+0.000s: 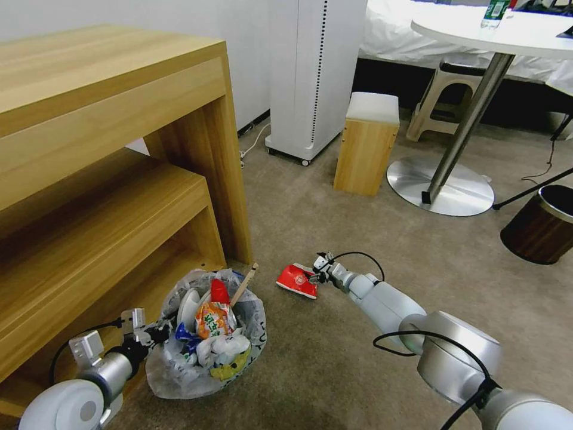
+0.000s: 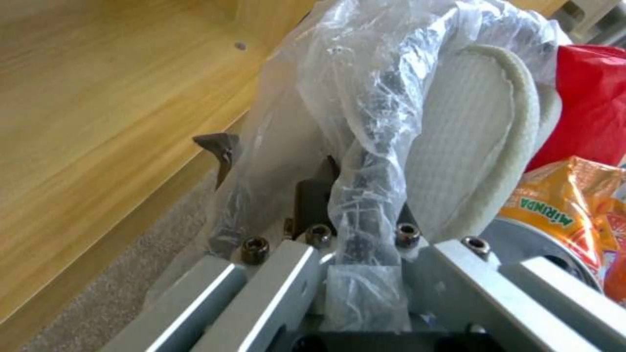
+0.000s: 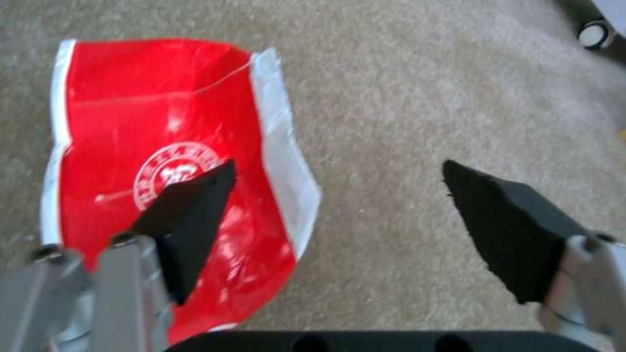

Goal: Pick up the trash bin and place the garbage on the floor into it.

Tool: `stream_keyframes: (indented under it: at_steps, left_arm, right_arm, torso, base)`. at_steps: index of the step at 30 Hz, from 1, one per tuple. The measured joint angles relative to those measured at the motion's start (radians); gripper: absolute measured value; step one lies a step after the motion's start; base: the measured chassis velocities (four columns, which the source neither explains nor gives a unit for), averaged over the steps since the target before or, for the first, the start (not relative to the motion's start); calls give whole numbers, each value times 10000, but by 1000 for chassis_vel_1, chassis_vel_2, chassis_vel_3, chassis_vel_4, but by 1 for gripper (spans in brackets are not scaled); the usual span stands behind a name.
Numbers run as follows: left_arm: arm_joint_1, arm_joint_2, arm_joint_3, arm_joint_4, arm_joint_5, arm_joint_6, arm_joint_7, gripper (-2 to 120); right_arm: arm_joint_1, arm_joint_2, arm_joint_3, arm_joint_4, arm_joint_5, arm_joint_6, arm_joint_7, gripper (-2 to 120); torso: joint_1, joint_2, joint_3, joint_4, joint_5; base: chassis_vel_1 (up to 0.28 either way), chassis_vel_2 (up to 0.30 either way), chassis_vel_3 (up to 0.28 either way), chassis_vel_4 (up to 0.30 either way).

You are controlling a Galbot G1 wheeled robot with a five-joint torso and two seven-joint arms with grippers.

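Right gripper (image 3: 336, 188) spread wide above thin, light, slippery red wrapper (image 3: 176, 161) on the floor (image 1: 334, 358), best pinched at white edge; left gripper (image 2: 362, 274) clamped on rim of the trash bin (image 1: 206, 334), near left.

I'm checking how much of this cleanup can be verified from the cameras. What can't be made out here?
- Trash bin wall: head view, hidden by its crinkly bag.
- Left gripper grip: left wrist view, bunched plastic covers the fingers.
- Red wrapper lettering: right wrist view, blurred and partly behind a right gripper finger.
- Wood-grain bin: head view, cut by the edge.
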Motion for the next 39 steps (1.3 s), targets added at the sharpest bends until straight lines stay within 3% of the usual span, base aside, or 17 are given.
stream_keyframes:
  at_steps: [2,8,14,21,23,26,28,30,39]
  left_arm:
    - [42,-5,-10,-52,-16,-23,1,1]
    - [153,-23,-20,-191,-23,-38,9,1]
    - [191,-22,-27,-218,-26,-38,16,1]
    - [232,-36,-37,-304,-42,-64,26,1]
    - [227,-37,-37,-304,-44,-69,27,1]
    - [213,-41,-37,-304,-43,-78,25,1]
    - [224,-58,-34,-307,-44,-104,26,1]
    - [229,-61,-34,-307,-44,-110,26,1]
    - [220,-112,-20,-271,-20,-144,50,1]
  right_arm:
    - [-86,-5,1,-5,-33,12,-18,69]
    - [-178,114,58,-148,-35,35,-92,51]
    - [-105,401,379,-443,-326,-10,-117,65]
    - [-127,575,499,-517,-499,-110,53,92]
    - [-161,575,499,-517,-514,-93,43,93]
    - [-231,571,497,-516,-551,-49,-3,86]
    - [-268,571,493,-573,-586,-41,-24,73]
    - [-270,574,497,-588,-586,-40,-28,72]
    - [-348,498,529,-578,-546,179,-226,33]
  torso:
    - [0,0,0,-1,0]
    - [0,0,0,0,0]
    - [0,0,0,0,0]
    - [0,0,0,-1,0]
    - [0,0,0,0,1]
    - [0,0,0,0,0]
    - [0,0,0,0,1]
    - [0,0,0,0,0]
    - [0,0,-1,0,-1]
  base:
    - [0,0,0,0]
    - [0,0,0,0]
    - [0,0,0,0]
    - [0,0,0,0]
    - [0,0,0,0]
    - [0,0,0,0]
    - [0,0,0,0]
    - [0,0,0,0]
    - [0,0,0,0]
